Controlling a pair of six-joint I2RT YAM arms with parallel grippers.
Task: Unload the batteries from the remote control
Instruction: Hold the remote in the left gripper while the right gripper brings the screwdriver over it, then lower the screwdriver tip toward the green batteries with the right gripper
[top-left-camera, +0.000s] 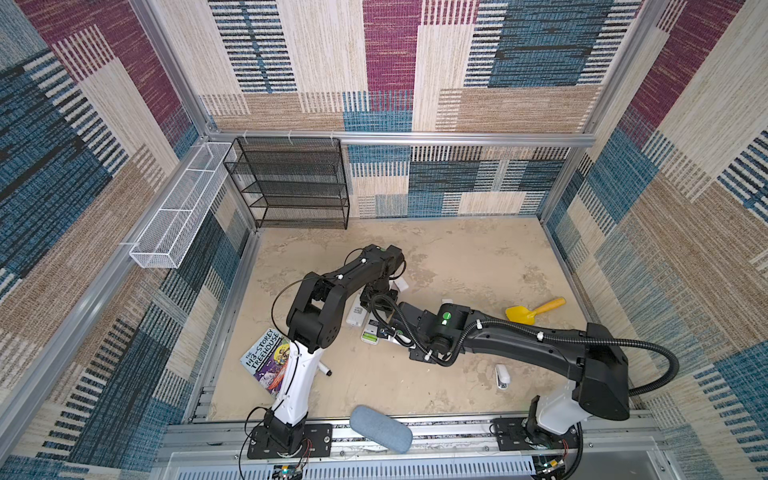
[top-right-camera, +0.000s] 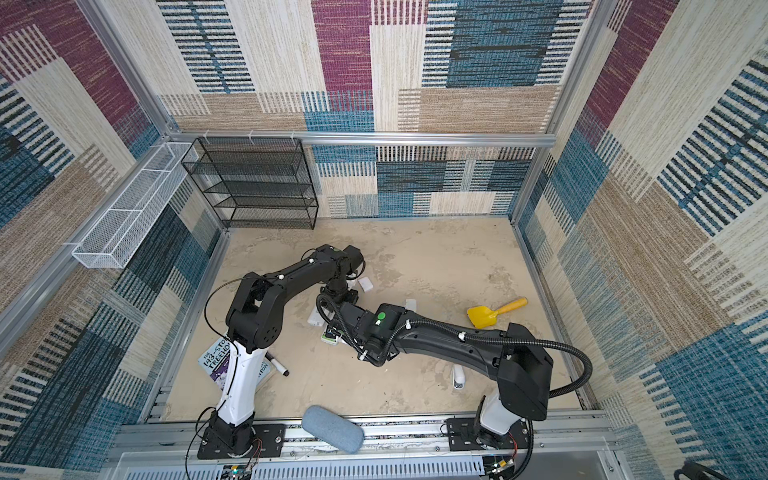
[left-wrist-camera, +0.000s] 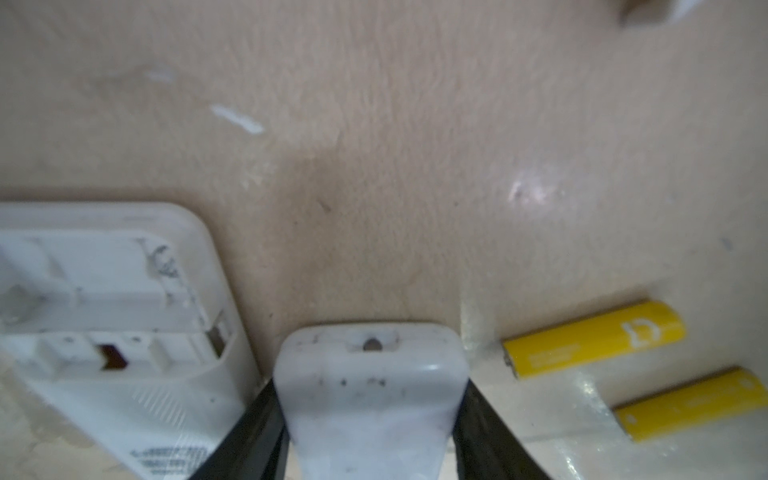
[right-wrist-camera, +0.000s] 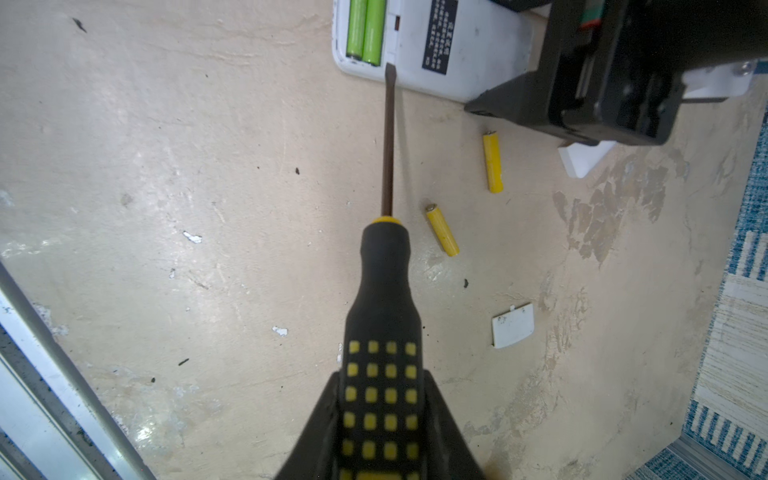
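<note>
- Prying was judged risky: the screwdriver (right-wrist-camera: 384, 291), clamped in the right gripper (right-wrist-camera: 380, 399), could be skidded off the batteries (right-wrist-camera: 365, 31).
- The remote (top-left-camera: 369, 336), nine o'clock of the scoop (top-left-camera: 521, 313), was pinched by the left gripper (left-wrist-camera: 368, 384).

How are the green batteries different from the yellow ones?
The green batteries sit in the remote's open compartment; the yellow batteries lie loose on the table. The green pair lies side by side; the yellow two lie apart, angled differently. Both pairs are thin cylinders of similar size.
</note>
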